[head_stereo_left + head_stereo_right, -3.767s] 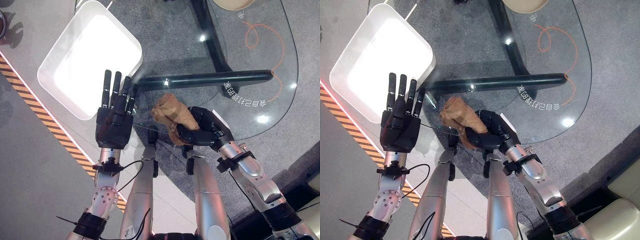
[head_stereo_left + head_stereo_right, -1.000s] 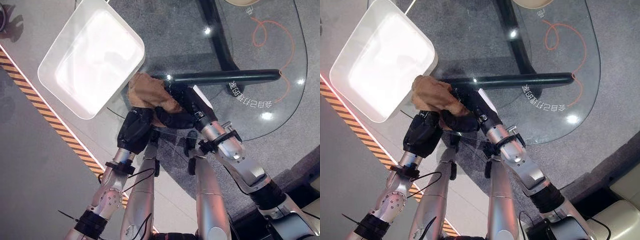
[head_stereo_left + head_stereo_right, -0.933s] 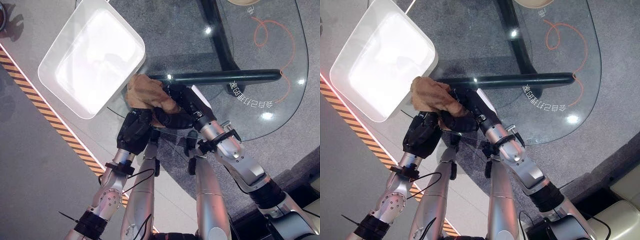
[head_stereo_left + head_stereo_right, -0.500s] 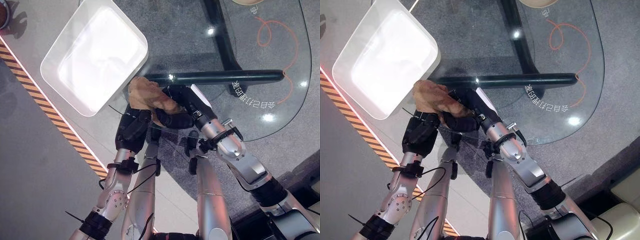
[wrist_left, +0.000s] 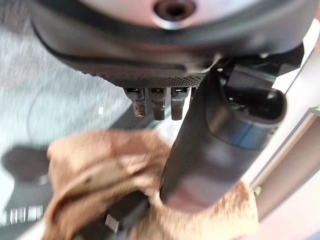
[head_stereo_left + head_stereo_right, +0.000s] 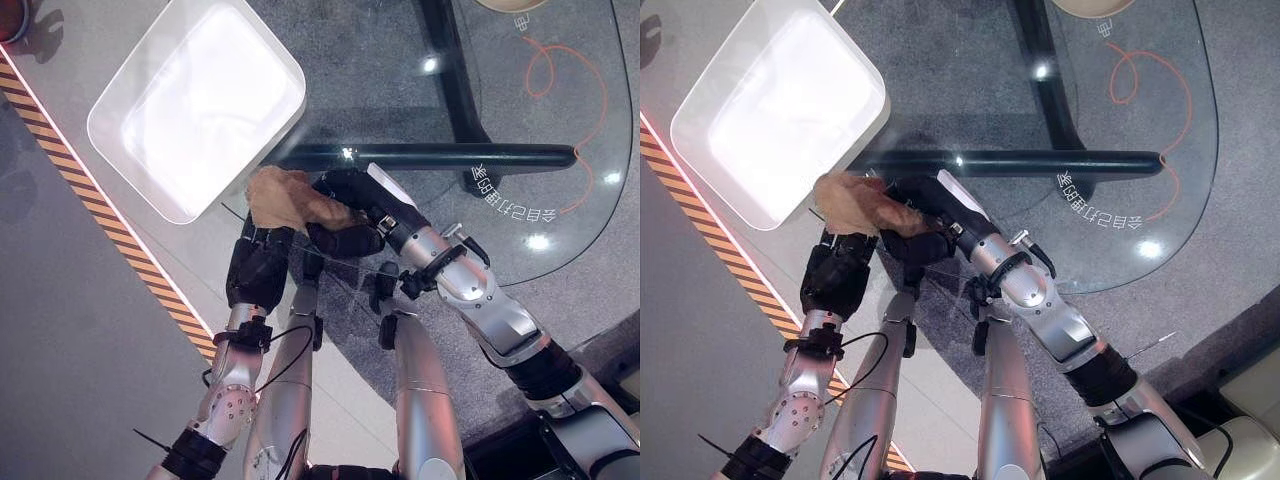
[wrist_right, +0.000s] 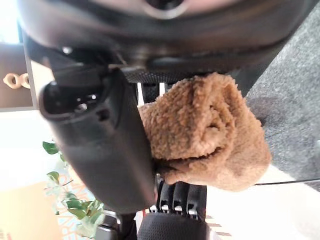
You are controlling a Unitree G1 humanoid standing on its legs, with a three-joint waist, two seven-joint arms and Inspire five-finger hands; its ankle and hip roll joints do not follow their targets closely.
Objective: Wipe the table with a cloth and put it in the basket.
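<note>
A crumpled brown cloth [image 6: 280,198] hangs over the near-left edge of the glass table [image 6: 520,200], just short of the white basket [image 6: 195,100]. My right hand [image 6: 348,212] is shut on the cloth's right side; its wrist view shows the cloth [image 7: 200,125] pinched between thumb and fingers. My left hand [image 6: 258,268] comes down with open fingers. It meets the cloth's lower edge, and its thumb [image 5: 215,145] lies across the cloth [image 5: 100,170].
A dark tubular table leg [image 6: 430,157] runs under the glass behind the hands. An orange loop [image 6: 565,75] lies at the far right. Black-and-orange striped tape [image 6: 100,210] crosses the floor left of the basket. A beige round object [image 6: 510,3] sits at the top edge.
My right hand has carried the cloth left towards the basket. My left hand, open 3.8 s ago, has stayed open and come down to the cloth. The camera has shifted slightly.
</note>
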